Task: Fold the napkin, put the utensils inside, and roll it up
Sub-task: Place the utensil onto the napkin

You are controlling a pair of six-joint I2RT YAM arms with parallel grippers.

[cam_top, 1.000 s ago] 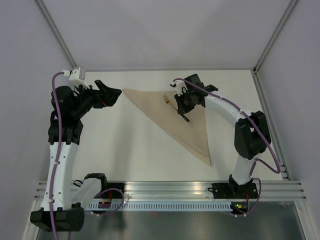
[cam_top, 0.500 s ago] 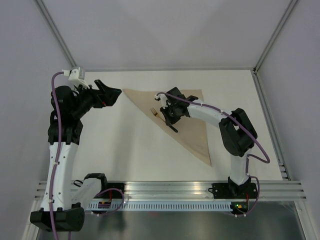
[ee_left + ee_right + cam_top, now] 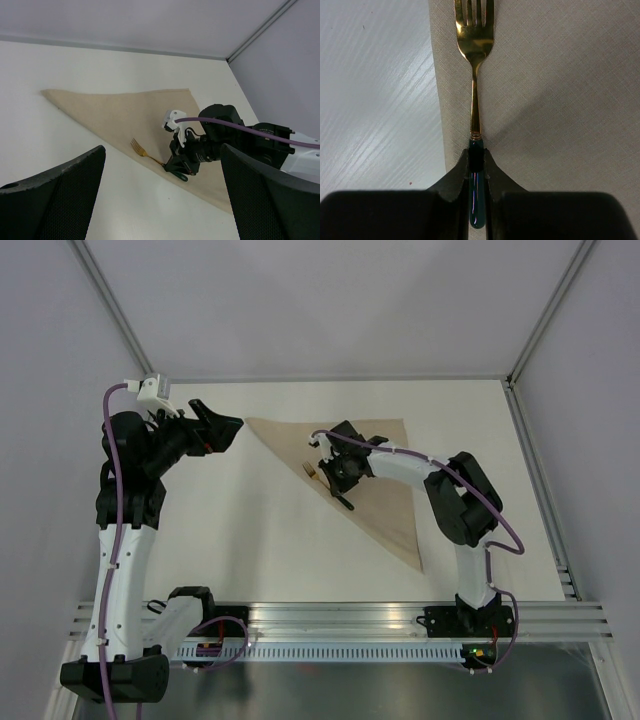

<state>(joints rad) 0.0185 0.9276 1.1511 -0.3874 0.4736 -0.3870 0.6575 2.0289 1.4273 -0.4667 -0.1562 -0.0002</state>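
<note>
no readable text, no labels, no brand marks, no numbers in any view

Napkin [image 3: 385,490], beige, folded triangular, far centre of table [image 3: 250,530]; fork [image 3: 312,470], gold tines at napkin's left edge, handle under right gripper [image 3: 332,486]; left gripper [image 3: 225,427] well apart, far left

Matt woven cloth napkin [image 3: 560,100]; glossy gold metal fork [image 3: 475,100]; smooth white table [image 3: 370,100]
</note>
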